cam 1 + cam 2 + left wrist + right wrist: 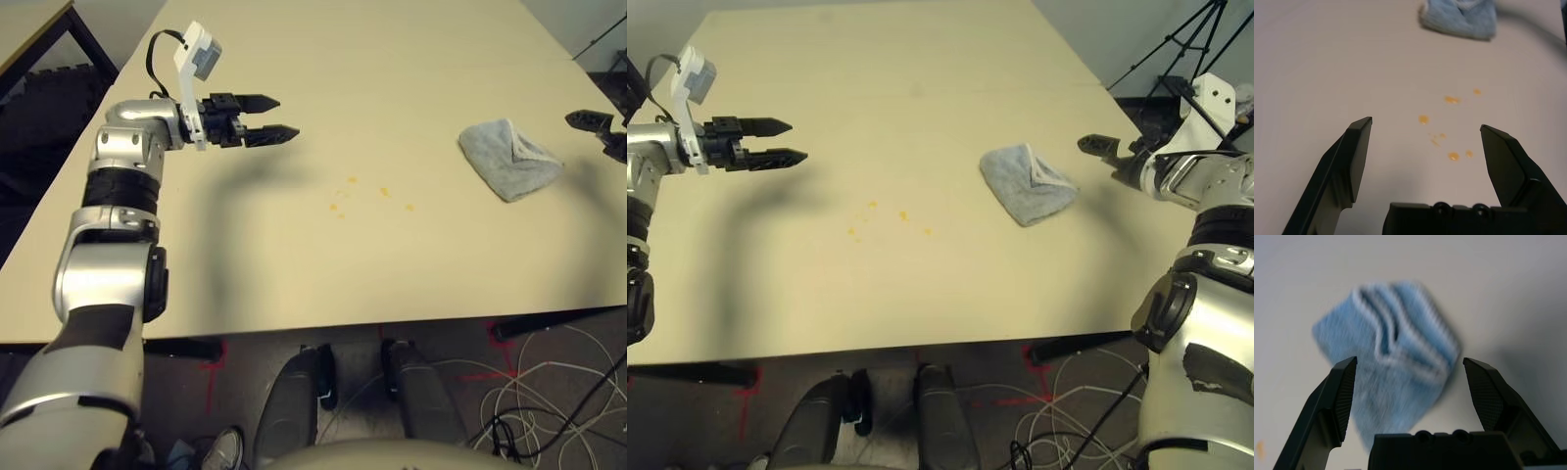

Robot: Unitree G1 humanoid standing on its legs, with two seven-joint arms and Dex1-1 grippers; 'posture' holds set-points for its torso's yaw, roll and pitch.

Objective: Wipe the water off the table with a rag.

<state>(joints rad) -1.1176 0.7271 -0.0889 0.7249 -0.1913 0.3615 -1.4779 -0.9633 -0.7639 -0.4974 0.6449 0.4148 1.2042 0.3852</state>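
1. The rag (1028, 182) lies folded on the surface (921, 78), right of centre, long axis running diagonally.
2. The right pincer (1097, 147) hovers just beside it, spread wide and holding nothing; the rag sits ahead between its fingers' lines. This arm is nearer.
3. The water (887, 217) lies leftward, near the left pincer (266, 117), also spread and unladen.
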